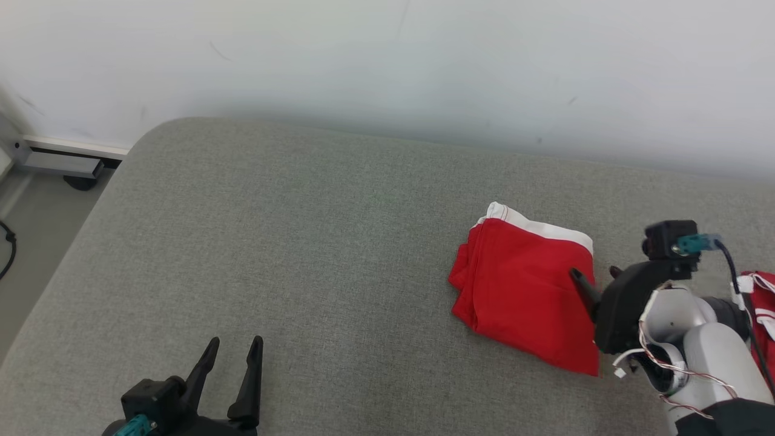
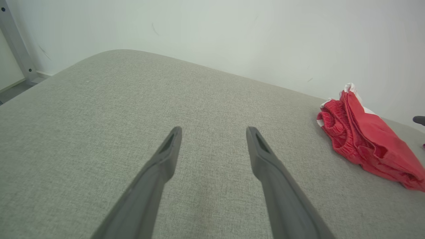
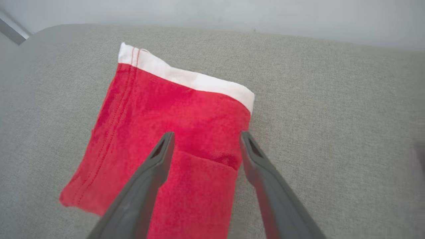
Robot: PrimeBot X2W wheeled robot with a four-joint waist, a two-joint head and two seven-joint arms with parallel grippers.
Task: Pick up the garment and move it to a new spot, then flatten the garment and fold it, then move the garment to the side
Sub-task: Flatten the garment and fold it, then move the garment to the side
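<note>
Right gripper (image 3: 206,136) is seen spread wide above the folded garment (image 1: 521,284), with nothing held between its jaws. Its two fingers are poised over the cloth's right-hand edge, not yet touching it. Left gripper (image 1: 236,342) is likewise held fully open and empty. It is parked low at the near left, well apart from the cloth, apparently to be kept out of the way.

A pale wall (image 1: 387,60) is seen behind the grey fabric-covered worktop (image 1: 272,242). The garment, red with a white band (image 1: 545,228) along its far edge, is laid toward the worktop's right side. It is folded into a compact, roughly square packet, with its layers bunched at the left edge.

From that shape, the folding is judged done or very nearly so, with the move to the side still to come. The open jaws suggest a packet still to be picked up rather than one being carried. A scrap of further red-and-white cloth (image 1: 766,297) is glimpsed at the far right, partly hidden behind the right arm.
</note>
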